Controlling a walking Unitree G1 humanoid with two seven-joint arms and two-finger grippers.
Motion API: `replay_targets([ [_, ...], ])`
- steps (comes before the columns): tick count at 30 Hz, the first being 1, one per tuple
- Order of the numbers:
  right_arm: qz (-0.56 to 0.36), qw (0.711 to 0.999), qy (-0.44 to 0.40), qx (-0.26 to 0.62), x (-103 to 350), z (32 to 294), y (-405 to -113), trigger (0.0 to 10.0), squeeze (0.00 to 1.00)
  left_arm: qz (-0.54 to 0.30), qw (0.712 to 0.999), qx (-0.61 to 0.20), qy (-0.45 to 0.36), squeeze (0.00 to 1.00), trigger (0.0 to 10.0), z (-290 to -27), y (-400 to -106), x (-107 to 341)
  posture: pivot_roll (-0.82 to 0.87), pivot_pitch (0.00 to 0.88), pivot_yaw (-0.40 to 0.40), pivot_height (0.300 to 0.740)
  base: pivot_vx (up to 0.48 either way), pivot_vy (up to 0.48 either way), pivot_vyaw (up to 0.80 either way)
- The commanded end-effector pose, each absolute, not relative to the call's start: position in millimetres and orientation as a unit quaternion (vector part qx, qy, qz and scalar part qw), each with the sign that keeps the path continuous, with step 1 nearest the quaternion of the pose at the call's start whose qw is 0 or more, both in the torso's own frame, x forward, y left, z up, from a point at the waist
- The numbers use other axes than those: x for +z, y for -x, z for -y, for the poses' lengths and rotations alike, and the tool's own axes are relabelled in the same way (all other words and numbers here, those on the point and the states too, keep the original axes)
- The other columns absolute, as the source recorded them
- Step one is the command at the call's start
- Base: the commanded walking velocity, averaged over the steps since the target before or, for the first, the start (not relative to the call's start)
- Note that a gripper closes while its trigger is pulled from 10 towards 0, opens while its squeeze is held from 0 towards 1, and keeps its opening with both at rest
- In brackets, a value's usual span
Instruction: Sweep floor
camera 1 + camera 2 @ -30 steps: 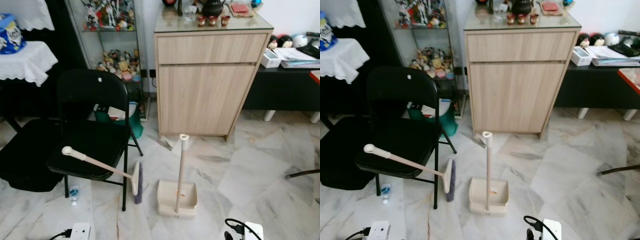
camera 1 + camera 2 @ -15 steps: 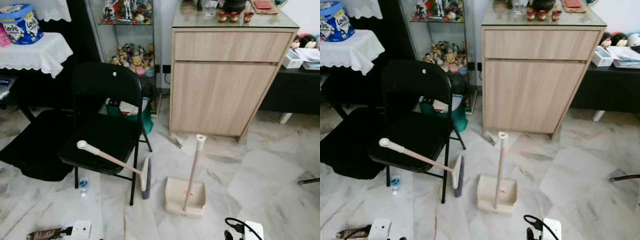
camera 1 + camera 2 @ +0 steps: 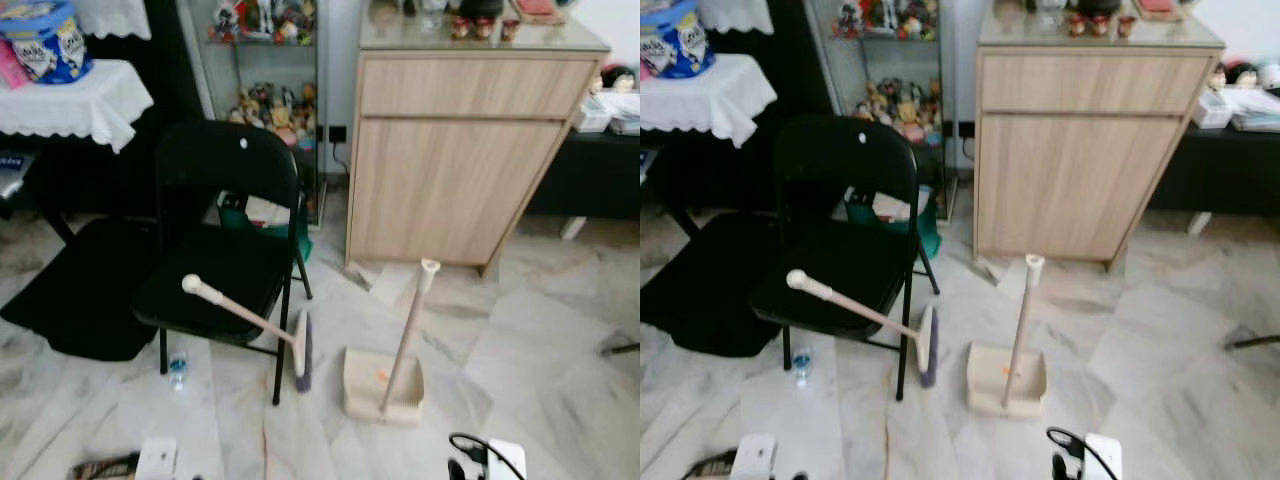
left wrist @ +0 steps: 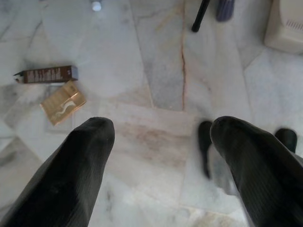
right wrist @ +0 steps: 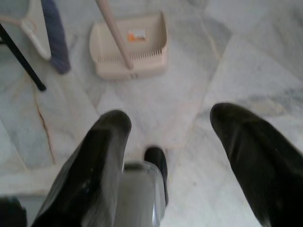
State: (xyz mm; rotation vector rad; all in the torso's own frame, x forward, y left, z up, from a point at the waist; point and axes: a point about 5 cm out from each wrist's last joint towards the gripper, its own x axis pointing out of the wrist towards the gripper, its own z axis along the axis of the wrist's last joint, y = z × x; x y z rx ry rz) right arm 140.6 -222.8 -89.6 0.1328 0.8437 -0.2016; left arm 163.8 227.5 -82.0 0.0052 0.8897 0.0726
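The whole scene is sliding rightward and slightly upward in the head views compared with a second ago, so the camera is moving rather than the things; the robot is closing in on the tools; nothing on the floor is shifting. The cream long-handled broom [image 3: 250, 322] is leaning with its handle across the seat of the black folding metal chair [image 3: 225, 250], left of centre, its purple bristles resting on the white marble floor [image 3: 520, 340]; just right of it the cream plastic dustpan with its upright handle [image 3: 388, 372] is standing in the lower middle, apart from the broom. The left gripper [image 4: 161, 156] is hanging with fingers spread wide over bare floor; the right gripper [image 5: 170, 142] is likewise parted and empty, pointing toward the dustpan. Sweeping is not yet beginning; reaching the broom handle is likely next.
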Motion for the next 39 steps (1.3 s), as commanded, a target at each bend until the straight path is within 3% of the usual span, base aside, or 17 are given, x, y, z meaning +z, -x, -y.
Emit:
replay_targets([
  [1,-0.403,0.907,-0.07,-0.098,-88.7,220.3,-144.2,10.0,0.0,-0.443,0.895,0.044,-0.008,0.0,10.0,-233.4,-156.8,-84.1,-0.02,0.042,0.045,0.74,0.0,0.0,0.0],
  [19,-0.402,0.907,-0.072,-0.1,-88.6,219.9,-145.0,10.0,0.0,-0.428,0.903,0.038,-0.001,0.0,10.0,-225.1,-172.8,-79.4,-0.02,0.051,0.05,0.74,0.0,0.018,0.0],
  [24,-0.402,0.907,-0.073,-0.101,-88.6,219.8,-145.0,10.0,0.0,-0.427,0.903,0.037,-0.007,0.0,10.0,-224.5,-173.2,-79.3,-0.02,0.052,0.05,0.74,0.0,0.448,0.0],
  [39,-0.401,0.908,-0.074,-0.1,-88.6,218.9,-145.4,10.0,0.0,-0.43,0.902,0.035,-0.016,0.0,10.0,-231.1,-170.8,-78.8,-0.02,0.057,0.052,0.74,0.0,0.0,0.0],
])
